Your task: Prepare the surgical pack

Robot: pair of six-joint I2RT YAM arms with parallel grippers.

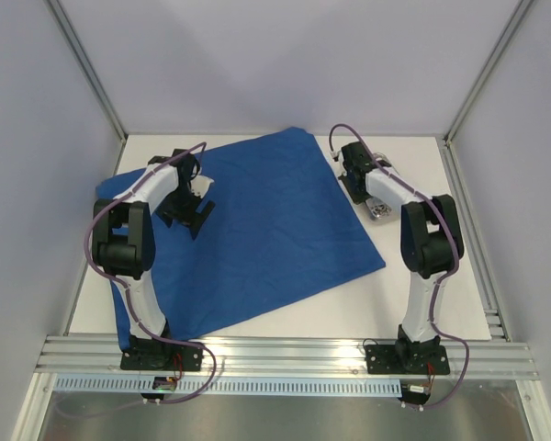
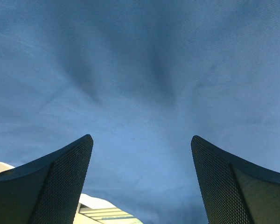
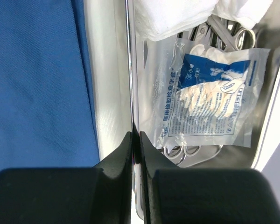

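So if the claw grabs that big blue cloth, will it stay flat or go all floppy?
Probably floppy: the blue cloth shows soft wrinkles and dips under the open left claw, so it would likely droop. It looks thin and lies flat, so it's probably light, and pushing may bunch it rather than slide it.

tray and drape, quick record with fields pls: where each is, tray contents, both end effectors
drape: spread flat on table
tray: right of drape, beside its edge
tray contents: glove packet, gauze, scissors
left end effector: open, over drape
right end effector: shut on tray rim
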